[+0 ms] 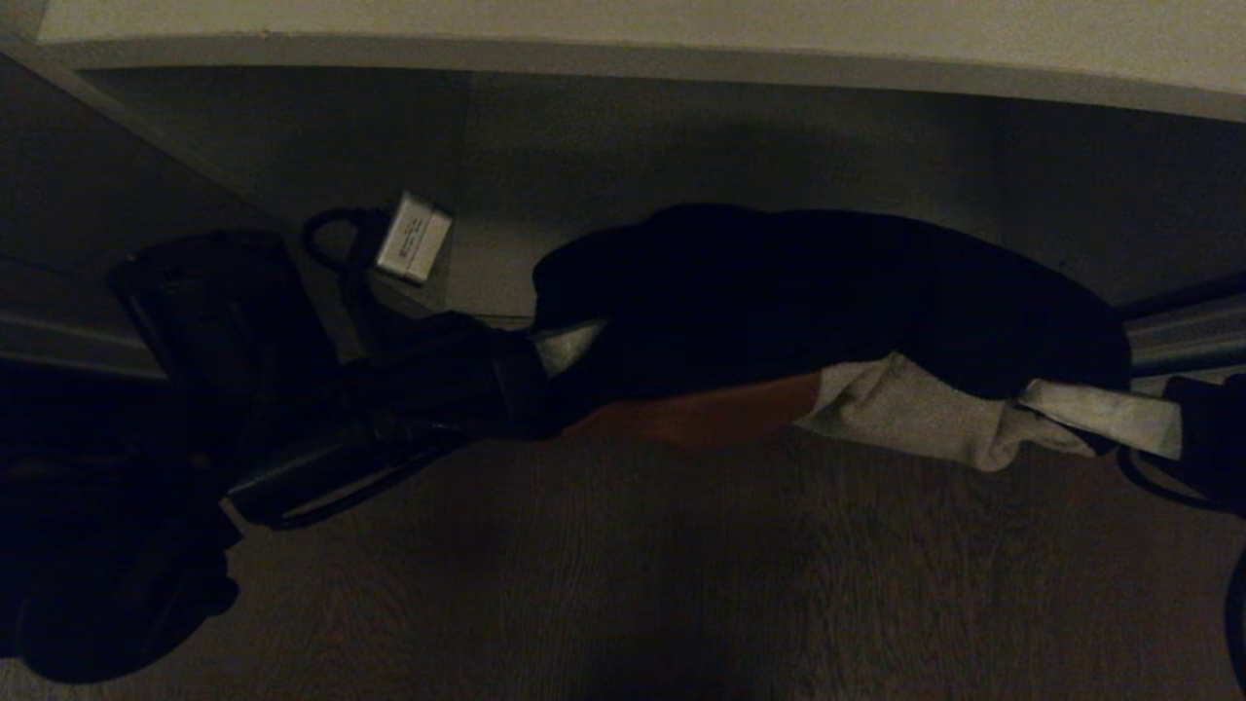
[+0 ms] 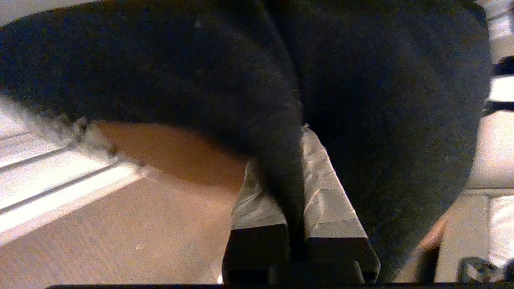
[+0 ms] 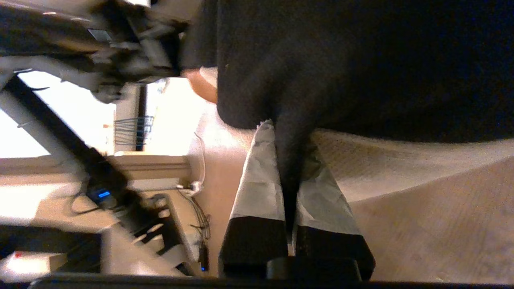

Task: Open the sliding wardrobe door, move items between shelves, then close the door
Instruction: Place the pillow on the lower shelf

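The black garment hangs stretched between the two arms, above the brown wood-grain floor and in front of the wardrobe's dim interior, under an off-white shelf. Beneath it sag the rust-brown garment and the pale ribbed knit, carried along as one stack. The left gripper has its jaws pinched tight on a fold of the black cloth at one end; the right gripper is clamped the same way on the other end. Holding both ends probably keeps the pile level so nothing slides out. The stack is off any shelf here, so the transfer looks mid-way, with the placing and the door closing yet to do.
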Available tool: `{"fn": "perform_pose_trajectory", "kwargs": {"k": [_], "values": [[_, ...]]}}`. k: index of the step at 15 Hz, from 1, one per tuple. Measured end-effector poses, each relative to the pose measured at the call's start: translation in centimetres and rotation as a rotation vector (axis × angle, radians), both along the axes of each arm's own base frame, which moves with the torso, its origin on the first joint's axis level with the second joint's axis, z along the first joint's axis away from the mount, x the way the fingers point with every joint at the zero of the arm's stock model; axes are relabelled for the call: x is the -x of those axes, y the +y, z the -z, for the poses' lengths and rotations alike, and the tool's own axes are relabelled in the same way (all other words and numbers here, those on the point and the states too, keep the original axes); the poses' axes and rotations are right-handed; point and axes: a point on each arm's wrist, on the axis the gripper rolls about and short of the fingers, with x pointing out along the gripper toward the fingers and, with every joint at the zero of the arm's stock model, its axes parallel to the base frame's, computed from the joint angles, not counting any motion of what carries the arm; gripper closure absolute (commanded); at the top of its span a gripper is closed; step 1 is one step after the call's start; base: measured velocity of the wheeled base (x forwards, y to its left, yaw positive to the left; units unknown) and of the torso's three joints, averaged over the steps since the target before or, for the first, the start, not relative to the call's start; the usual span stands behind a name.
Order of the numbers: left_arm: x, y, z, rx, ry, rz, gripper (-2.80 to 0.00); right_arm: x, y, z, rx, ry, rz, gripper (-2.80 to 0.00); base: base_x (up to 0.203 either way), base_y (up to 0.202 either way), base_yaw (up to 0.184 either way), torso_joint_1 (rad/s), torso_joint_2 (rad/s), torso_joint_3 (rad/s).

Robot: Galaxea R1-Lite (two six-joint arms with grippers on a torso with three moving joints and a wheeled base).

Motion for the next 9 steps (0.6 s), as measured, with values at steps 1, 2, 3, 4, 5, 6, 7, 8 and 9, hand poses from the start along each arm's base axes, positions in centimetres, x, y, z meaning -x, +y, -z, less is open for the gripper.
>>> {"fn": "perform_pose_trajectory", "kwargs": {"k": [1,2,3,4,5,6,7,8,9], "values": [[0.1,0.3,0.7,-0.012,0.019,-0.008,0.00,0.3,0.0,0.6,-0.001,0.024,-0.001,0.00,0.000,0.000,0.000,0.000,0.00,0.000],[0.1,0.6,1.1,-0.016,0.023,-0.018,0.00,0.5,0.0,1.2,-0.001,0.045,-0.009,0.00,0.000,0.000,0.000,0.000,0.00,0.000],[0.1,1.0,1.4,-0.021,0.034,-0.030,0.00,0.7,0.1,1.6,0.000,0.057,-0.021,0.00,0.000,0.000,0.000,0.000,0.00,0.000],[0.1,1.3,1.7,-0.023,0.040,-0.039,0.00,1.0,0.1,2.1,0.001,0.074,-0.028,0.00,0.000,0.000,0.000,0.000,0.00,0.000],[0.1,1.5,1.8,-0.023,0.042,-0.047,0.00,1.2,0.1,2.4,0.001,0.082,-0.031,0.00,0.000,0.000,0.000,0.000,0.00,0.000],[0.3,1.7,1.8,-0.023,0.042,-0.050,0.00,1.4,0.1,2.5,0.001,0.079,-0.032,0.00,0.000,0.000,0.000,0.000,0.00,0.000],[0.4,1.9,1.6,-0.017,0.038,-0.052,0.00,1.7,0.1,2.5,0.001,0.075,-0.032,0.00,0.000,0.000,0.000,0.000,0.00,0.000],[0.6,2.0,1.3,-0.012,0.036,-0.052,0.00,2.0,0.1,2.4,0.001,0.067,-0.031,0.00,0.000,0.000,0.000,0.000,0.00,0.000],[0.8,2.1,1.1,-0.010,0.036,-0.051,0.00,2.4,0.1,2.3,0.000,0.058,-0.032,0.00,0.000,0.000,0.000,0.000,0.00,0.000]]}}
